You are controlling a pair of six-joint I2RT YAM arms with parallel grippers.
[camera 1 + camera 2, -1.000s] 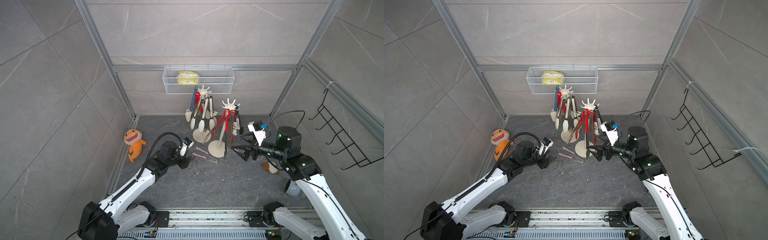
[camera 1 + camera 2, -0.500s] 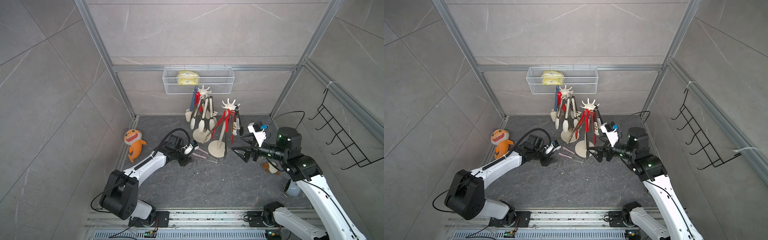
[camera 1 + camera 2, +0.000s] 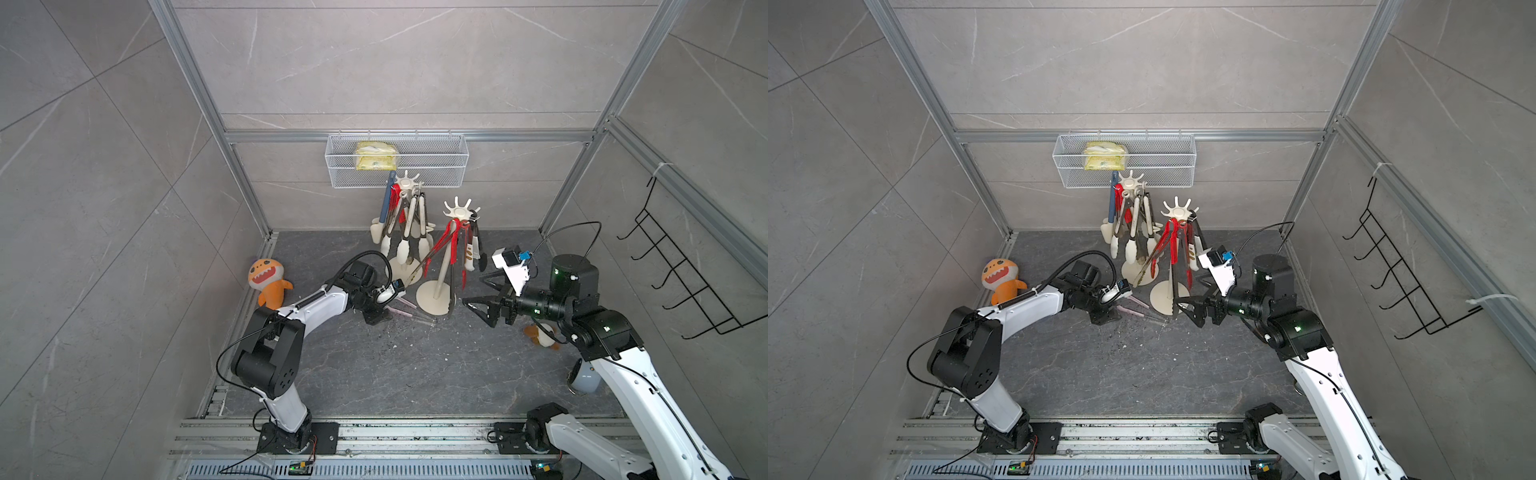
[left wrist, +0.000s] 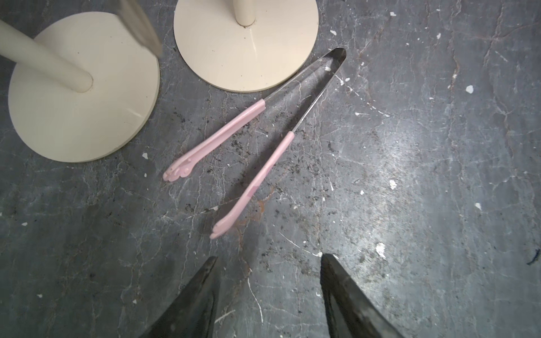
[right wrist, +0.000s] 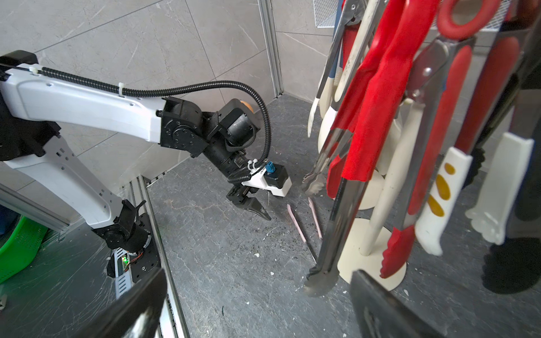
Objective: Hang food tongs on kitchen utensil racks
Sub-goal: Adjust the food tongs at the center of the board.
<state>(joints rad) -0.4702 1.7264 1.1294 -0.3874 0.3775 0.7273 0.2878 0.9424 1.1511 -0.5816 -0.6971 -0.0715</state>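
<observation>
Just ahead of left gripper [image 4: 269, 257], pink tongs [image 4: 265, 169], flat, untouched

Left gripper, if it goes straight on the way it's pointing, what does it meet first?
Likely the near pink tip of the tongs lying just ahead of the open left gripper, or the bare floor just short of it; depth is unclear.

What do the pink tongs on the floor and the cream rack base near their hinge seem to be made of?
Tongs: likely polished steel, mirror-like toward the hinge, with matte pink sleeves, perhaps silicone. Rack base: smooth cream matte coat, scuffed; probably painted metal, not certain.
</observation>
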